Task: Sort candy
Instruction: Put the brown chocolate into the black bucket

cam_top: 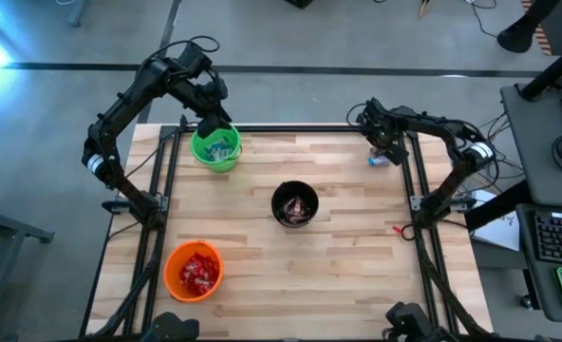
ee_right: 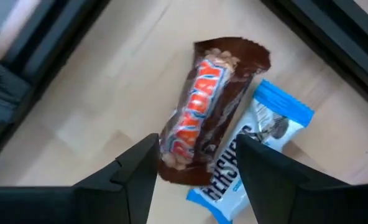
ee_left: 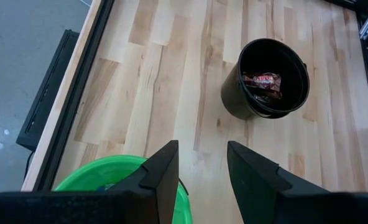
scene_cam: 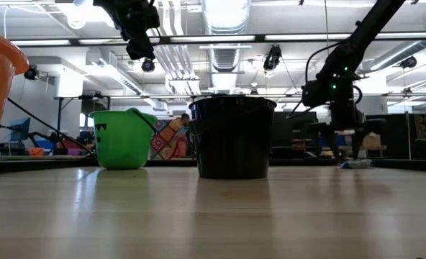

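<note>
A crinkly dark brown candy bar (ee_right: 209, 109) lies partly over a glossy blue-and-white candy bar (ee_right: 258, 146) on the pale wood table (cam_top: 338, 275), far right. The right gripper (ee_right: 196, 168) hangs just above them, fingers apart, empty. The left gripper (ee_left: 201, 171), fingers apart, hovers over the round green cup (cam_top: 215, 147).

Pale wood, glossy plastic, shiny wrappers

The planked wooden table (cam_top: 338, 256) is showing a smooth satin finish; green cup (cam_top: 215, 148), orange cup (cam_top: 193, 270) and black cup (ee_left: 272, 78) are looking like plastic; the brown candy bar (ee_right: 202, 112) and blue-and-white candy bar (ee_right: 262, 146) are gleaming in glossy film.
</note>
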